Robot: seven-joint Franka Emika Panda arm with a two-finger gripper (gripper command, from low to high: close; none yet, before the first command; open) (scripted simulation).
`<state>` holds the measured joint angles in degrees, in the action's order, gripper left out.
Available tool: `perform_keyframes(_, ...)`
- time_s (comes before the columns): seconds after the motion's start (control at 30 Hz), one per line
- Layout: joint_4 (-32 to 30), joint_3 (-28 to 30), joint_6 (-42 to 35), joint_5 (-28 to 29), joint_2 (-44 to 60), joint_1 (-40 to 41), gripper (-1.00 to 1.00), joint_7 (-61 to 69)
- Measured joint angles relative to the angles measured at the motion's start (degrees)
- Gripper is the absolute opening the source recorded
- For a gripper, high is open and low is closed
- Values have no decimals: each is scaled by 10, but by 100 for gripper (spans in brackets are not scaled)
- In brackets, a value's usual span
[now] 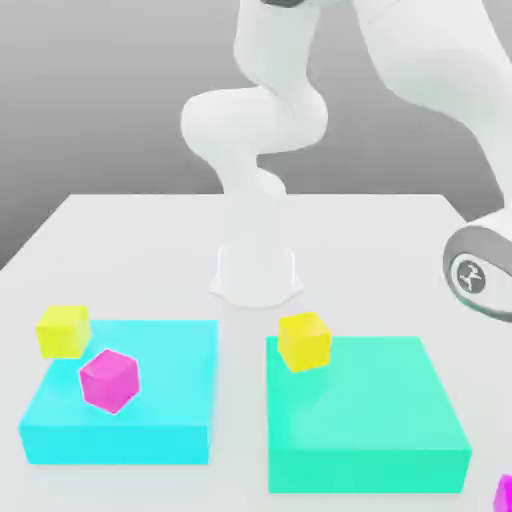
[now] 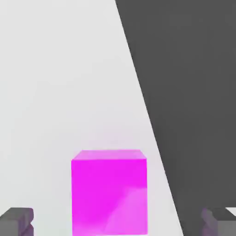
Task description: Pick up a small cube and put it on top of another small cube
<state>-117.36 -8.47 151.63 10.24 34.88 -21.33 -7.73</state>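
In the hand view a small magenta cube (image 2: 109,191) rests on the white table, squarely between my two grey fingertips (image 2: 17,221). My gripper (image 2: 118,223) is open, with a gap on each side of the cube and nothing held. In the exterior view this cube (image 1: 504,492) peeks in at the lower corner on the exterior view's right. The other small magenta cube (image 1: 109,379) sits on top of the cyan slab (image 1: 150,420), turned slightly askew. My arm's wrist (image 1: 480,272) reaches down on the exterior view's right.
One yellow cube (image 1: 64,331) stands at the cyan slab's far corner; another yellow cube (image 1: 304,341) is at the teal slab's (image 1: 370,420) far corner. The arm's base (image 1: 255,272) stands behind the slabs. The table edge (image 2: 152,138) runs close beside the near cube.
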Motion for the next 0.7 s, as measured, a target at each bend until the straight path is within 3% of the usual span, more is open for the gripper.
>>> perform_keyframes(0.03, 3, 3, 8, 3, 11, -2, -100, -2)
perform_keyframes(0.23, 4, 4, 11, 3, 17, -3, -100, -2)
perform_keyframes(0.4, -17, -10, -45, -15, -61, 11, -100, 11)
perform_keyframes(0.7, -142, 106, -85, -7, -238, 115, -100, -5)
